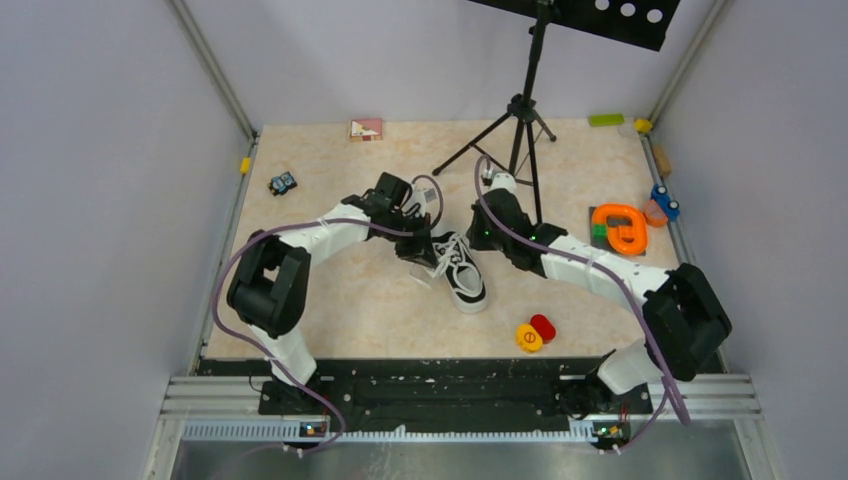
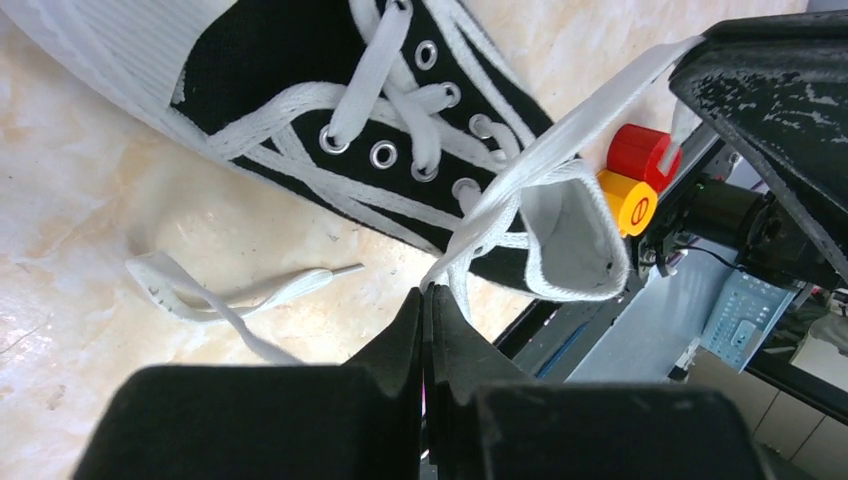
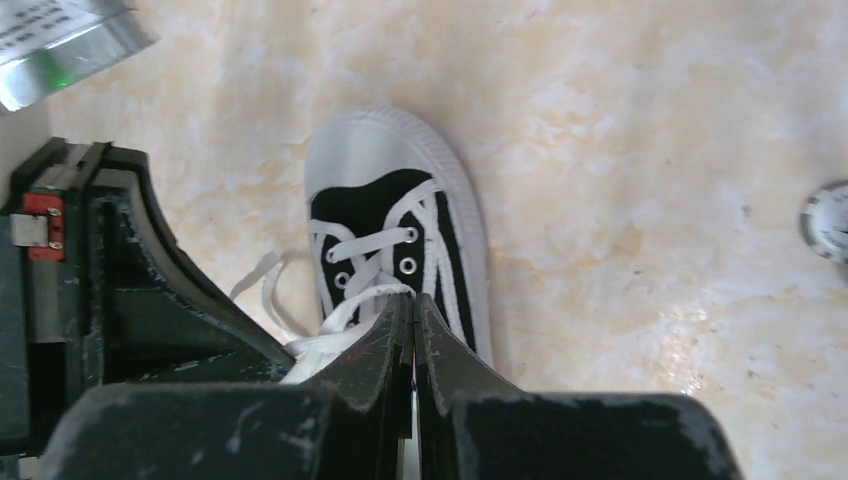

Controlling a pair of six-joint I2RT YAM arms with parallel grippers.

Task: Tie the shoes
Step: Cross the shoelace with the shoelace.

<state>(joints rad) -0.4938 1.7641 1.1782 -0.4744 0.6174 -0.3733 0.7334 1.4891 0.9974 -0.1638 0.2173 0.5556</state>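
Left gripper (image 2: 425, 295): fingers pressed flat together, no gap. A white lace (image 2: 560, 130) runs straight into the tips, so I'd call it a pinch on the lace, just off the shoe's upper eyelets.
Right gripper (image 3: 412, 305): same story, fingers closed tight with lace bunched at the tips, poised above the shoe's upper eyelets.
Shoe (image 1: 463, 272): small black sneaker with a white toe cap, sole down on the table (image 1: 380, 300), right between the two grippers.
Lace between them: pulled fairly straight, rising from the top eyelets.
Loose end (image 2: 225, 295): lying slack on the table beside the shoe's flank, plastic tip free, neither gripper touching it.
How it handles: the shoe looks light with a soft canvas body, and it will likely skid on that smooth top if the lace gets tugged hard. The lace is flat and limp, so it probably won't keep a loop's shape unless it's pinched.
Where to grab: I'd take the lace strands just past the top eyelets, never the shoe body.
Hollow spots: only the shoe's mouth (image 2: 570, 235), white-lined, nothing visible inside.
Red and yellow knobs (image 2: 632, 175): beyond the shoe's heel, well apart from it.
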